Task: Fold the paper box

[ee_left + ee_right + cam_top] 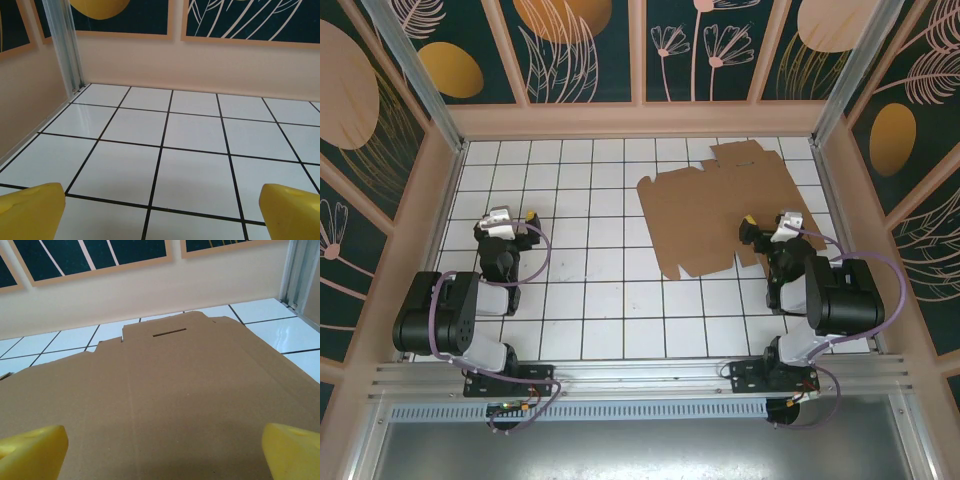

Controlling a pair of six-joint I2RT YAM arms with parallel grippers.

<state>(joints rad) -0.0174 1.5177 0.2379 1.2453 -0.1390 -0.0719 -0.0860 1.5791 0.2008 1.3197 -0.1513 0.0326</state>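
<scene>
The paper box (715,205) lies flat and unfolded on the white tiled floor, right of centre, a brown cardboard sheet with flaps and a narrow slot. In the right wrist view the paper box (165,390) spreads out under and ahead of the camera. My right gripper (758,232) hovers over the sheet's near right part, open, yellow fingertips (35,450) wide apart with nothing between them. My left gripper (510,222) is over bare tiles at the left, far from the sheet, also open, its yellow fingertips (30,210) spread wide.
Peach walls (640,120) with dark floral panels enclose the floor on three sides. A metal post (65,45) stands in the far left corner. Bare tiles (580,290) stretch between the two arms and in front of the sheet.
</scene>
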